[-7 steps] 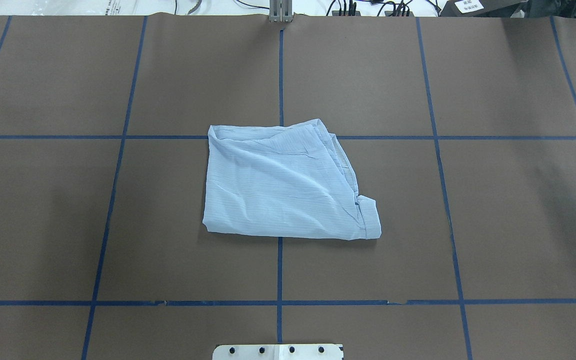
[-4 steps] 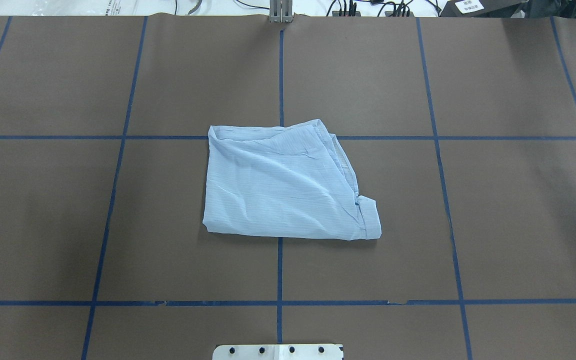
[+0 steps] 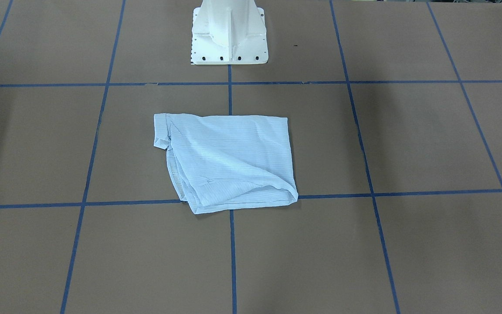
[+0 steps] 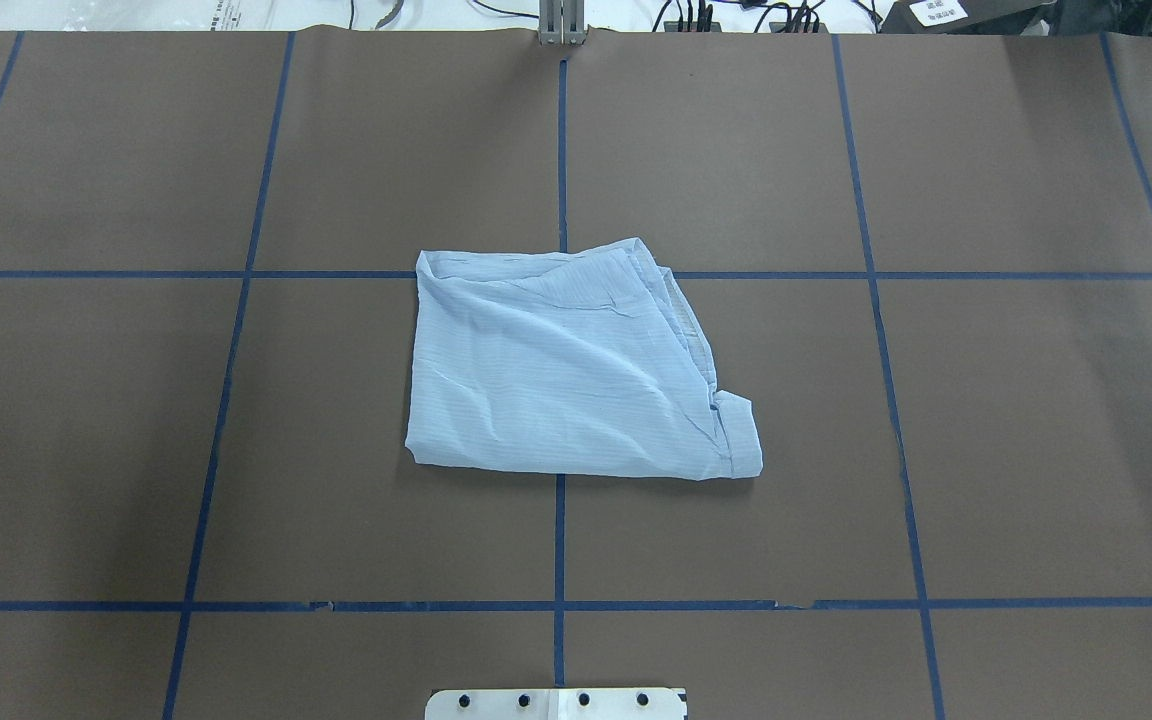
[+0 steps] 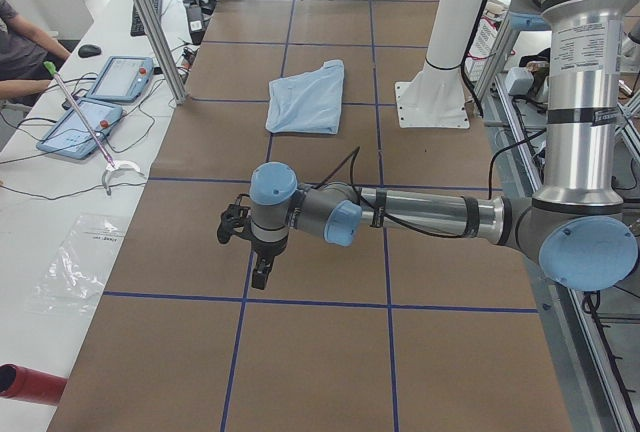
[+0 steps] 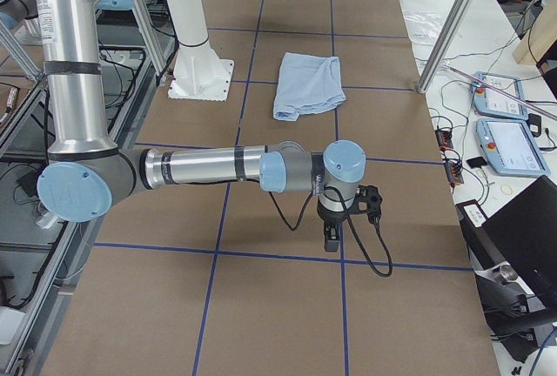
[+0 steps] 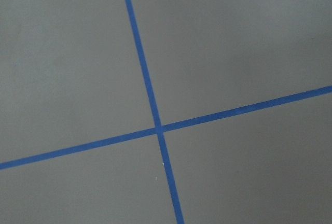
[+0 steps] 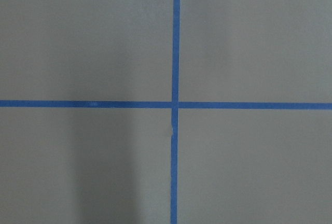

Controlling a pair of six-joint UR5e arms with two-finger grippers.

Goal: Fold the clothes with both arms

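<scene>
The clothes are one light blue striped shirt [image 4: 566,370], folded into a rough square and lying flat at the middle of the brown table; it also shows as the shirt [image 3: 227,161] [image 5: 308,97] [image 6: 309,84]. No gripper touches it. My left gripper [image 5: 262,274] hangs over the table far to the shirt's left, pointing down. My right gripper [image 6: 332,237] hangs far out on the opposite side, also pointing down. I cannot tell whether either is open or shut. Both wrist views hold only bare table cover and blue tape lines [image 7: 158,128] [image 8: 174,105].
The white pedestal base [image 3: 229,35] stands behind the shirt. Blue tape divides the table cover [image 4: 136,450] into squares. Beside the table, a bench holds teach pendants [image 5: 100,102] and cables, with a seated person [image 5: 18,47] next to it. An aluminium post [image 6: 444,36] stands at the far edge.
A small dark shape at the overhead view's right edge has gone out of sight. The shirt has not moved.
</scene>
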